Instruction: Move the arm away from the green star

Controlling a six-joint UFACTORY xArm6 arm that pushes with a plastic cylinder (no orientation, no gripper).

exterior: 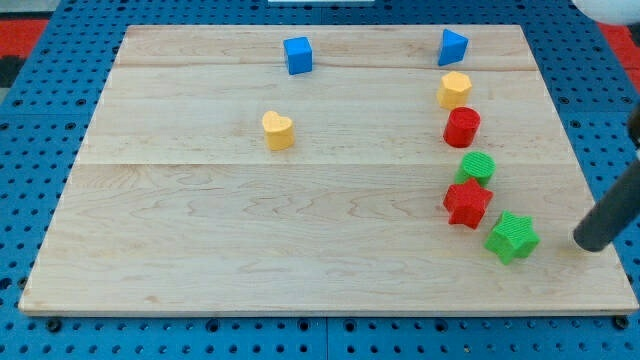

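The green star lies near the wooden board's right edge, low in the view. My tip is the lower end of the dark rod coming in from the view's right. It rests to the right of the green star, a short gap apart, not touching it. A red star sits just up and left of the green star, almost touching it. A green round block sits right above the red star.
A red cylinder, a yellow hexagon and a blue triangular block line up above toward the view's top. A blue cube sits at top centre. A yellow heart lies left of centre. The board's right edge is close to my tip.
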